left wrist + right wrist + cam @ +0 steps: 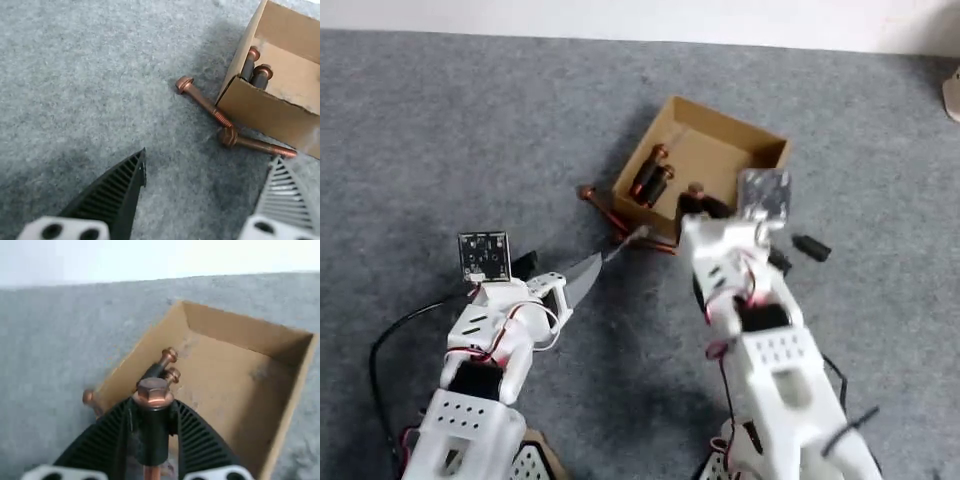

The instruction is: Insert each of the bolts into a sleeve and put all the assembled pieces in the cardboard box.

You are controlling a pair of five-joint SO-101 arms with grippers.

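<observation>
The cardboard box [760,150] stands open on the grey carpet with two assembled pieces [651,178] lying inside. My right gripper [698,206] is at the box's near wall, shut on a copper bolt seated in a black sleeve [152,432], above the box [240,335]. Two loose bolts lie outside the box, one [202,102] along its corner and one [257,145] along its near wall. My left gripper [210,155] hangs open above the carpet just short of these bolts, nothing between its fingers. A loose black sleeve [811,247] lies to the right of the box.
Grey carpet [440,130] spreads wide to the left and behind the box. The right arm's body [760,330] rises close in front of the box. A black cable [390,340] trails beside the left arm's base.
</observation>
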